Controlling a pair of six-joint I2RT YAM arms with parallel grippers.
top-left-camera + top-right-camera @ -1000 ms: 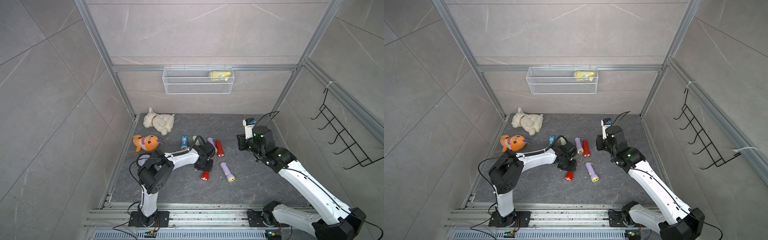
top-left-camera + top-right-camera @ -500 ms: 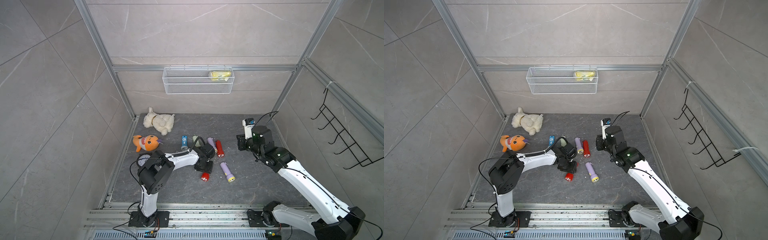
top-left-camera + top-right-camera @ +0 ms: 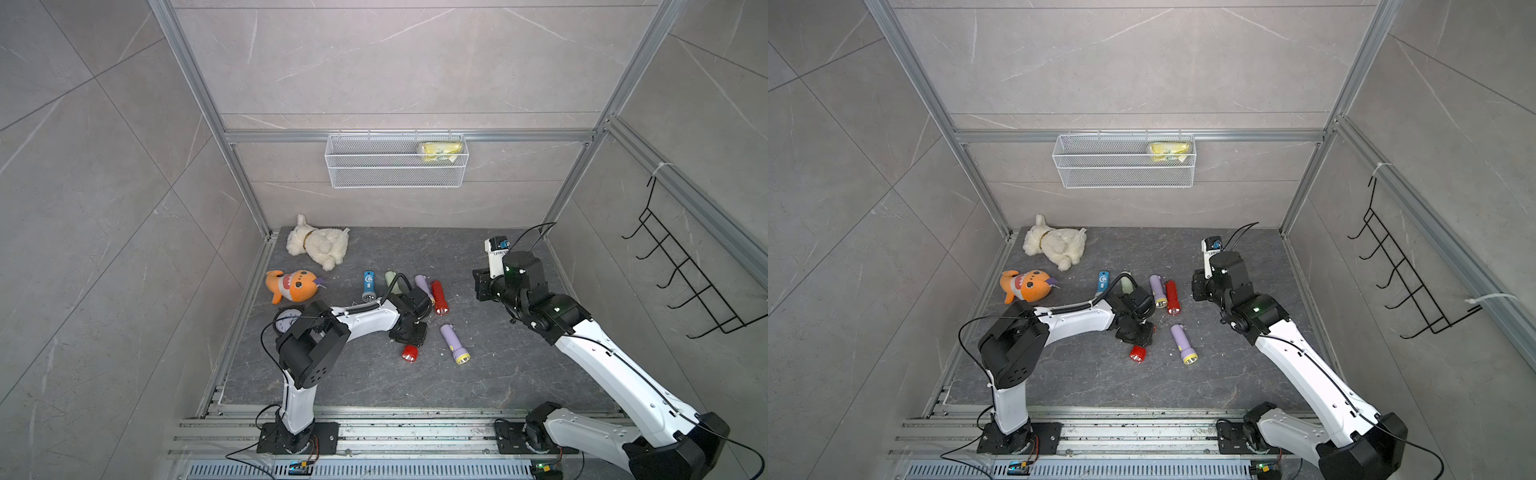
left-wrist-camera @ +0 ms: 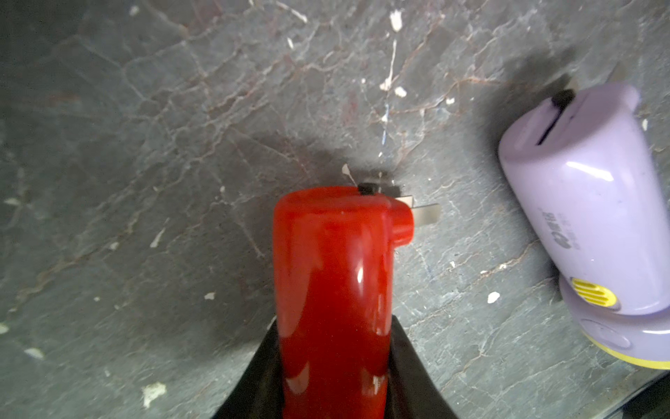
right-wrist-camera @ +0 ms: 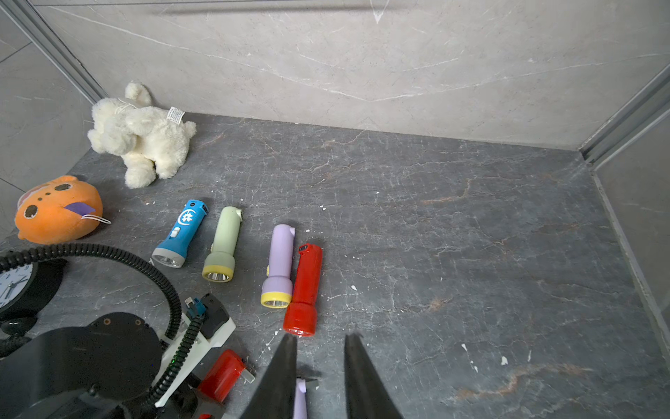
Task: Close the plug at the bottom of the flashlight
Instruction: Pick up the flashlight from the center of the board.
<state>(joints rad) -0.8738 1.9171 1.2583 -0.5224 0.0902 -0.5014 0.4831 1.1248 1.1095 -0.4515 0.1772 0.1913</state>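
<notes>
A red flashlight (image 4: 333, 261) lies on the dark floor, and my left gripper (image 4: 335, 326) is shut on its body, a black finger on each side. At its bottom end the metal plug (image 4: 426, 214) sticks out sideways, unfolded. In both top views only the flashlight's head (image 3: 409, 353) (image 3: 1137, 354) shows past the left gripper (image 3: 409, 332). My right gripper (image 5: 321, 339) hangs open above the floor to the right, with nothing between its fingers; it also shows in a top view (image 3: 482, 286). From the right wrist I see the red flashlight (image 5: 223, 375) and its plug (image 5: 248, 375).
A purple flashlight (image 3: 454, 343) lies just right of the held one. A row of blue (image 3: 368, 284), green (image 3: 390, 278), purple (image 3: 422, 284) and red (image 3: 438, 297) flashlights lies behind. A white plush (image 3: 318, 247), an orange plush (image 3: 293, 286) and a clock (image 3: 286, 320) sit at left.
</notes>
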